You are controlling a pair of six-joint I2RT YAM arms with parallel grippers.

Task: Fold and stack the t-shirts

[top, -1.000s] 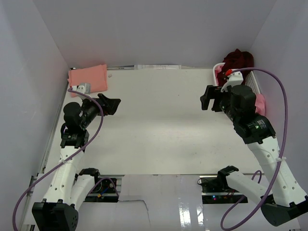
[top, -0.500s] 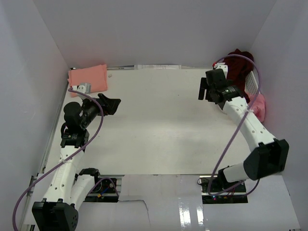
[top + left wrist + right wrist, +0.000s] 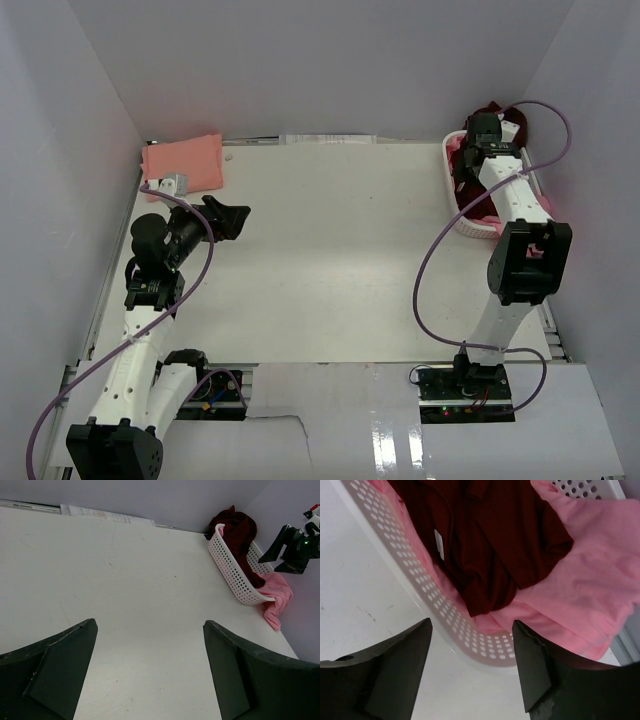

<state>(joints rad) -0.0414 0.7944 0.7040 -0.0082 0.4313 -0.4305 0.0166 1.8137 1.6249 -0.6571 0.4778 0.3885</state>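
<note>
— T-shirts first: where does each one lie, and how much of each shows?

— The maroon t-shirt (image 3: 485,545) sits crumpled in the white basket (image 3: 435,610) at the far right corner of the table (image 3: 330,260). It lies on top of the pink t-shirt (image 3: 590,580). A large part of the pink one shows. The rest is buried, or cut off at the right wrist view's border.

— And from overhead?

— The right arm lies across the basket there, but large patches of maroon show behind the wrist and beside the arm. The left wrist view is plainer: pink cloth spills over the basket's near end and down onto the table.

— The third shirt?

— The salmon-peach t-shirt (image 3: 185,160) lies in the far left corner as a flat, squared block, well apart from the others. How many layers it has cannot be made out.

— Textures?

— The maroon is soft matte knit in deep, loose folds, with a small white label (image 3: 439,542) whose print is too small to read. The pink is smoother, with shallow creases. The basket is hard plastic with rounded corners, and pink shows through the round holes in its wall. The table is bare matte white with faint scuffs.

— The grippers?

— The right gripper (image 3: 472,624) hangs over the basket's rim with its dark, wedge-shaped fingers (image 3: 395,670) spread apart and nothing between them. They are clear of the cloth. The left gripper (image 3: 150,625) hovers over the left side of the table, spread wide and holding nothing.
</note>
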